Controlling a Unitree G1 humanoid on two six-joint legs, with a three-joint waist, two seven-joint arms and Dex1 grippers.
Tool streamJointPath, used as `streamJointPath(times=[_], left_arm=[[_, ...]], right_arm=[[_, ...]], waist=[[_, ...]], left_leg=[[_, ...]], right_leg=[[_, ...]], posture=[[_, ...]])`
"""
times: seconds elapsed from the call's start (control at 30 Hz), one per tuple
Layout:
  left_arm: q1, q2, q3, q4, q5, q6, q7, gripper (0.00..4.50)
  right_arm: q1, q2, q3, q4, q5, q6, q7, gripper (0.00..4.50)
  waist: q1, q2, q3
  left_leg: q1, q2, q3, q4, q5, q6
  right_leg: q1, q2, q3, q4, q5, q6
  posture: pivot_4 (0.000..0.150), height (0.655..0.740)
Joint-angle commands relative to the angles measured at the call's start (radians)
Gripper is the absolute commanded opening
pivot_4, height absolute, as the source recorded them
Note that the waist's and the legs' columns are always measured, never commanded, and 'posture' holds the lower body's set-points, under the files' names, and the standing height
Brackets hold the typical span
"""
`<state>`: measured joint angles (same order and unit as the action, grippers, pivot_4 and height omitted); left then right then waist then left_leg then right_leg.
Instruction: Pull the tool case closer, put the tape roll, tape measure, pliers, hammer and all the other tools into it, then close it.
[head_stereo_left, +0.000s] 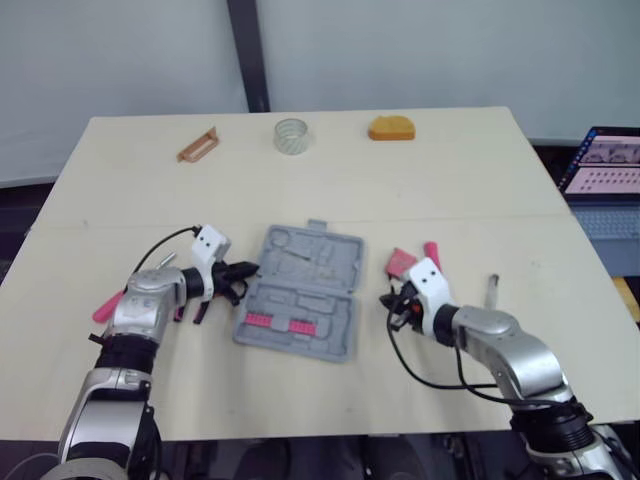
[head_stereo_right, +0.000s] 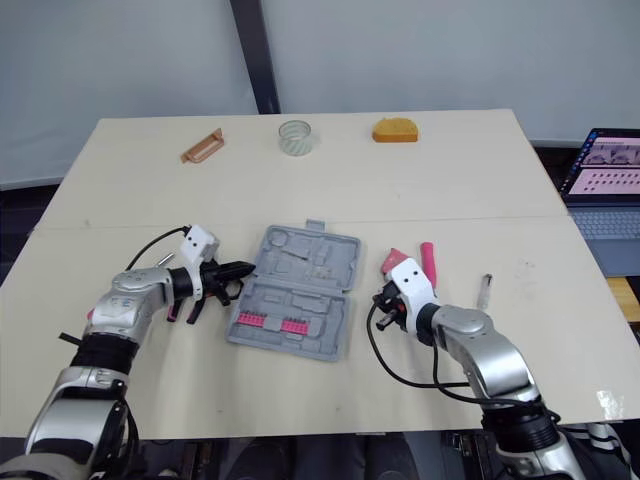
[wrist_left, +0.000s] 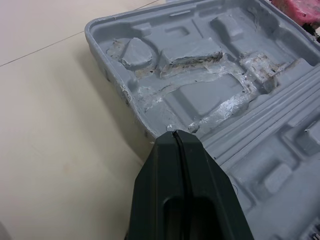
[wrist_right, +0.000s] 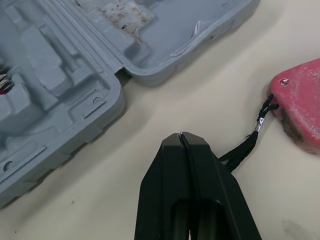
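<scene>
The grey tool case (head_stereo_left: 300, 290) lies open in the middle of the table, with a row of red bits (head_stereo_left: 274, 322) in its near half. My left gripper (head_stereo_left: 248, 269) is shut, its tip at the case's left rim (wrist_left: 150, 132). My right gripper (head_stereo_left: 386, 300) is shut and holds nothing, hovering over bare table just right of the case. A red tape measure (wrist_right: 300, 107) with a black strap lies beside it. A pink-handled tool (head_stereo_left: 432, 252) and a small metal tool (head_stereo_left: 492, 290) lie further right. A clear glass (head_stereo_left: 292, 135) stands at the far edge.
An orange object (head_stereo_left: 391, 128) and a brown tool (head_stereo_left: 198, 145) lie along the table's far edge. A pink handle (head_stereo_left: 105, 307) and a thin dark tool (head_stereo_left: 200, 312) lie by my left arm. A laptop (head_stereo_left: 610, 170) sits off the table's right side.
</scene>
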<state>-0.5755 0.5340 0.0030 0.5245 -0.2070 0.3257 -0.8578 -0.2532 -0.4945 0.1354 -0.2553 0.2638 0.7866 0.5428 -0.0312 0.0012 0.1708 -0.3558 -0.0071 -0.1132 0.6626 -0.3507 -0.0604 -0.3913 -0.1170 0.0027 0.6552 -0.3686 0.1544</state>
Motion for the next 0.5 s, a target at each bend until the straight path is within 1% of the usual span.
streamJointPath(times=[0.03,0.27,0.5], left_arm=[[0.004,0.018,0.024,-0.038,-0.010,0.006,-0.008,0.00],[0.012,0.044,0.050,-0.086,-0.032,0.052,-0.018,0.00],[0.034,0.076,0.042,-0.162,-0.039,0.119,-0.036,0.00]], right_arm=[[0.002,0.007,-0.002,-0.032,-0.006,0.001,-0.012,0.05],[0.013,0.011,-0.003,-0.047,-0.010,0.006,-0.015,0.05],[0.012,0.023,0.003,-0.047,-0.018,0.000,-0.023,0.05]], waist=[[0.000,0.000,0.000],[0.000,0.000,0.000],[0.000,0.000,0.000]], left_leg=[[0.000,0.000,0.000,0.000,0.000,0.000],[0.000,0.000,0.000,0.000,0.000,0.000],[0.000,0.000,0.000,0.000,0.000,0.000]], right_leg=[[0.000,0.000,0.000,0.000,0.000,0.000],[-0.001,0.000,0.000,0.000,0.000,0.000],[-0.001,0.000,0.000,0.001,0.000,0.000]], posture=[[0.150,0.7400],[0.150,0.7400],[0.150,0.7400]])
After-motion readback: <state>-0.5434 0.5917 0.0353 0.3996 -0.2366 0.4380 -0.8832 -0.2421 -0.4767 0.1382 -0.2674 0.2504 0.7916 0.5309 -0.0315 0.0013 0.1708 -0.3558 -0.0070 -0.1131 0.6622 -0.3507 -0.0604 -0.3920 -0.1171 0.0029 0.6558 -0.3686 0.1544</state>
